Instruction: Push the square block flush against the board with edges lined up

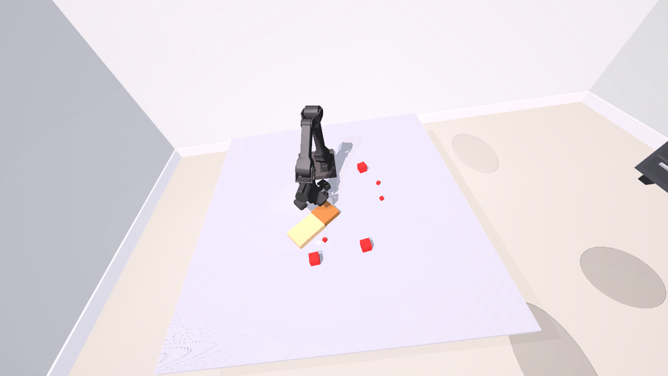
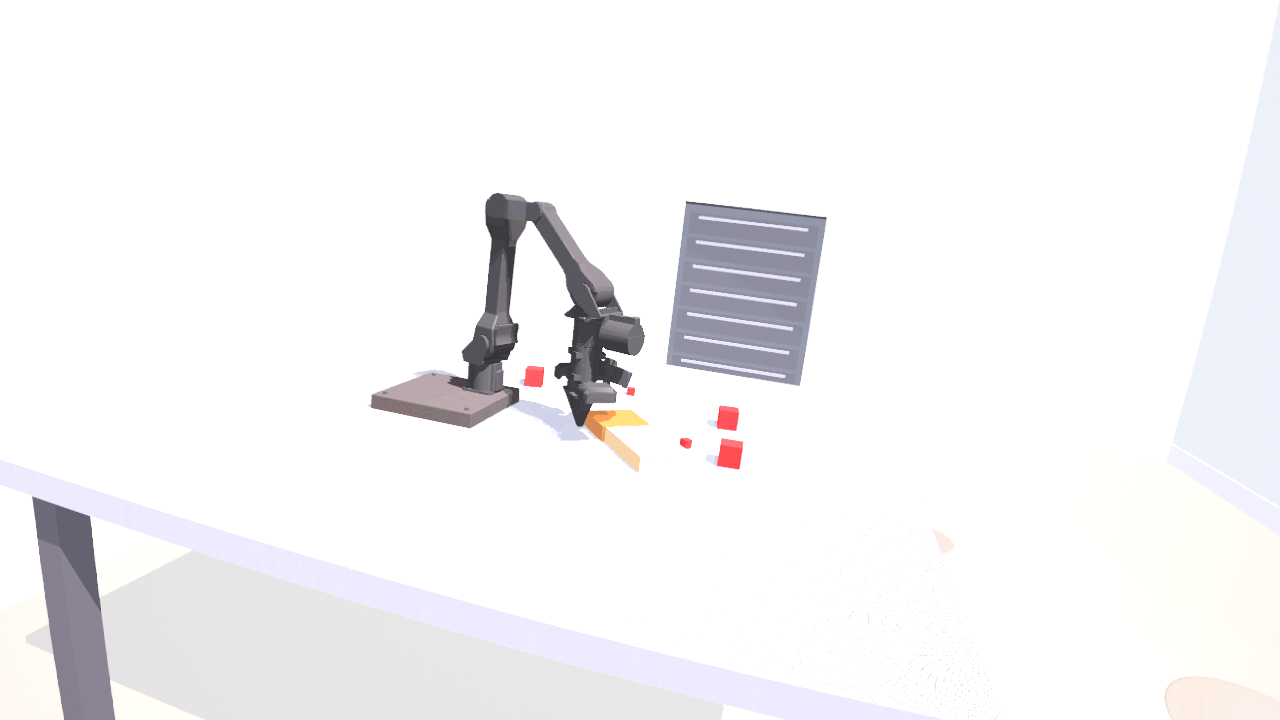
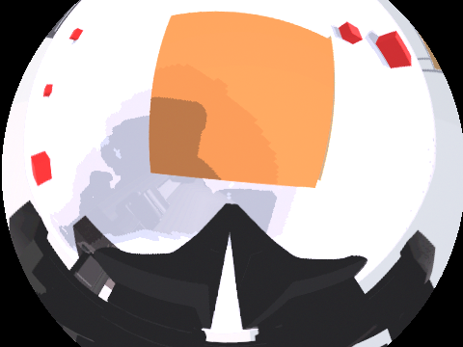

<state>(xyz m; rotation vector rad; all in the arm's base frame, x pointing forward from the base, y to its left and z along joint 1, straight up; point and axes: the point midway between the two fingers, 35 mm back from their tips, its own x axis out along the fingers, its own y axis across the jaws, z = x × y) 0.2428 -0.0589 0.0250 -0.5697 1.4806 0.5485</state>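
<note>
The orange square block (image 1: pixel 326 214) (image 2: pixel 603 420) (image 3: pixel 251 84) lies flat on the white table (image 1: pixel 420 261). One side of it rests against an end of the pale yellow board (image 1: pixel 304 231) (image 2: pixel 628 454), and their long edges look even in the top view. My gripper (image 1: pixel 312 206) (image 2: pixel 581 419) (image 3: pixel 228 215) is shut and empty. It points down close to the table, at the block's back-left side. In the wrist view the block lies just ahead of the fingertips. I cannot tell whether the tips touch it.
Several small red cubes lie scattered around: one (image 1: pixel 324 239) close beside the board, two larger ones (image 1: pixel 314 258) (image 1: pixel 366 244) in front, others (image 1: pixel 361 166) behind. The arm's base plate (image 2: pixel 444 400) stands at the back. A grey slatted panel (image 2: pixel 747 293) stands beyond the table.
</note>
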